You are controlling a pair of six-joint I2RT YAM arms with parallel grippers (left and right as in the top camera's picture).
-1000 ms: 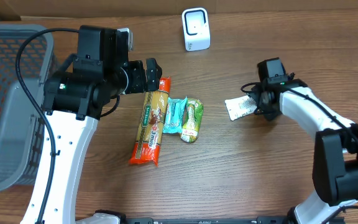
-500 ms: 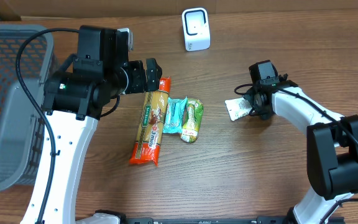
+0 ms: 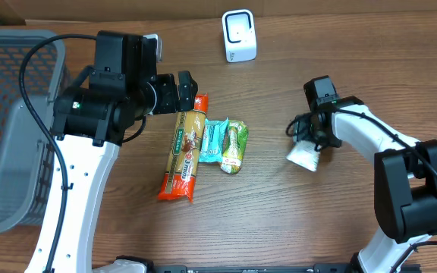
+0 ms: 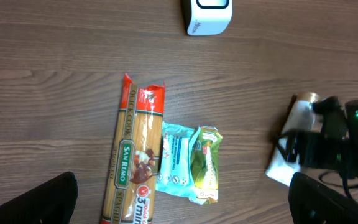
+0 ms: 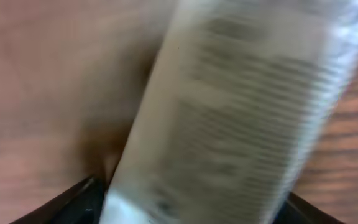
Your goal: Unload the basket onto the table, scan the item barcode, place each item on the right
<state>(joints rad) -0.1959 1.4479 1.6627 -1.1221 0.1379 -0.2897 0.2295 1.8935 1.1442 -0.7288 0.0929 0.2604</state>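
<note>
The white tube (image 3: 303,158) no longer lies flat out to the left of the right gripper (image 3: 310,136) with its printed label facing up. It now sits on the near side of the gripper, swung round so that its free end points toward the robot and a plainer white side shows from above. The gripper itself is a little further left than a second ago, and turned downward over the tube.

light: bright, even | shadows: soft | right wrist: white packet (image 5: 229,106) blurred | overhead: sharp
</note>
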